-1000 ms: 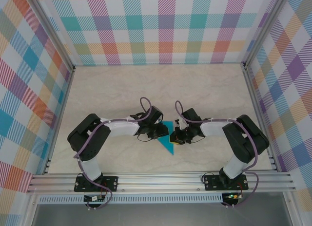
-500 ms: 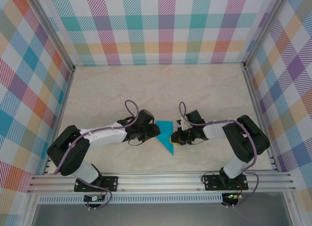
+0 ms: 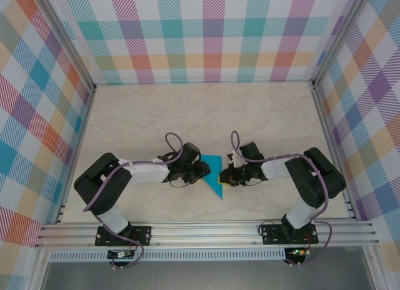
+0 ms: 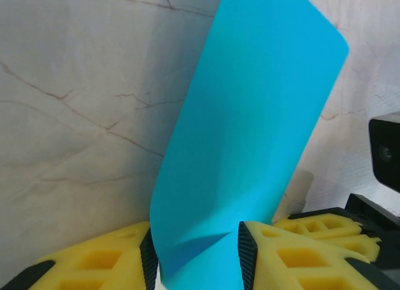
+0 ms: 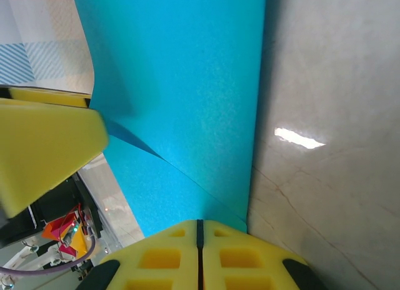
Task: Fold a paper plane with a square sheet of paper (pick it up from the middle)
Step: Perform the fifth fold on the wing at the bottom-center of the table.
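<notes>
The part-folded teal sheet [image 3: 214,171] lies mid-tabletop [image 3: 156,115]. The right gripper [image 3: 222,177], fingers shut tight, presses its right edge (likely pinning it); the left gripper [image 3: 200,171], fingers part-open, straddles a raised flap, probably to crease it

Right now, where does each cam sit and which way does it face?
Top external: above and behind the bases, looking down at the table; both arms show, left gripper and right gripper either side of the teal paper.
Left wrist: on the left wrist, looking along its parted fingers at the paper rising between them.
Right wrist: on the right wrist, looking past its shut fingers over the paper; a left finger at left.
Shared: all three see the paper.
</notes>
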